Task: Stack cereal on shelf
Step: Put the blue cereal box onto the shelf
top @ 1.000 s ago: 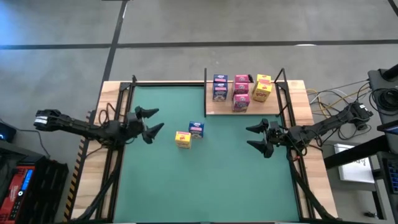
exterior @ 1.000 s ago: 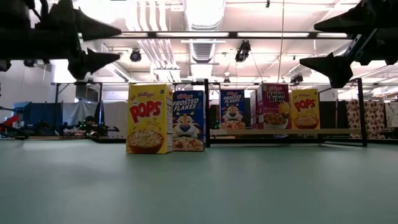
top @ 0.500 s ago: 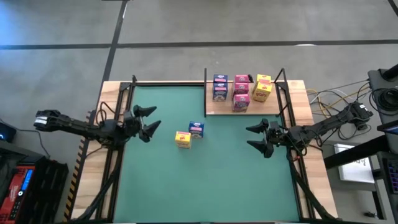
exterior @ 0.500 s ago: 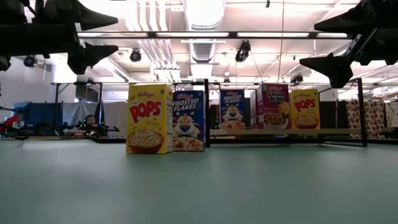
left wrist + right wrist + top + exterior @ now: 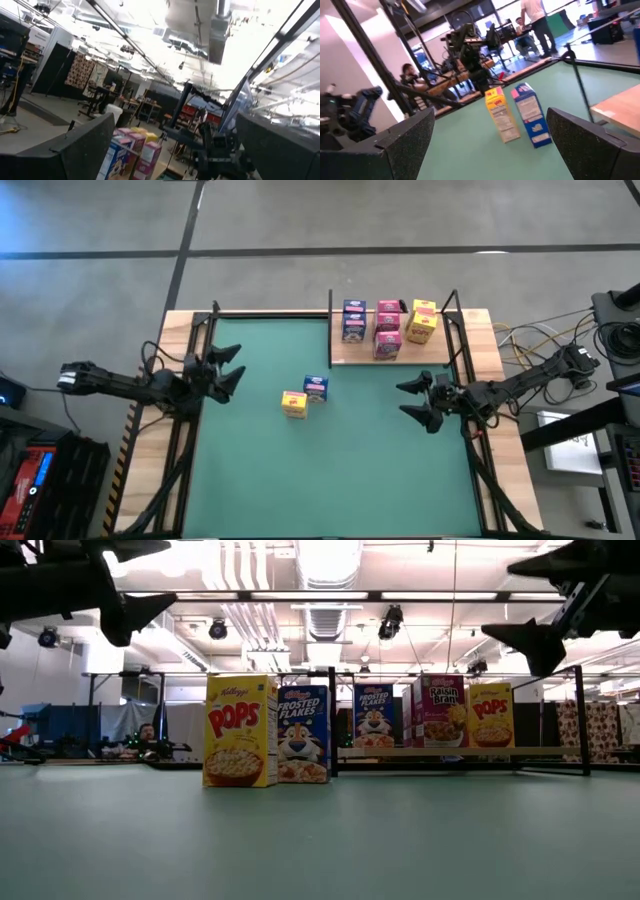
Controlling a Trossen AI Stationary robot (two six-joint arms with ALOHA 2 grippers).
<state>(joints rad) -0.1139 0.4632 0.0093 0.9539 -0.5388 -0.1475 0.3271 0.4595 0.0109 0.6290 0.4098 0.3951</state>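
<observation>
Both grippers spread wide and empty, left gripper (image 5: pixel 222 366) by the mat's edge, right gripper (image 5: pixel 420 402) below the shelf (image 5: pixel 340 358), and that yellow Pops box (image 5: pixel 293 404) close to the Frosted Flakes box (image 5: pixel 315 388) mid-mat risks toppling its neighbour when grabbed.

Green mat (image 5: pixel 330 470) on wooden table (image 5: pixel 495 470); cables (image 5: pixel 530 335) beside it.
</observation>
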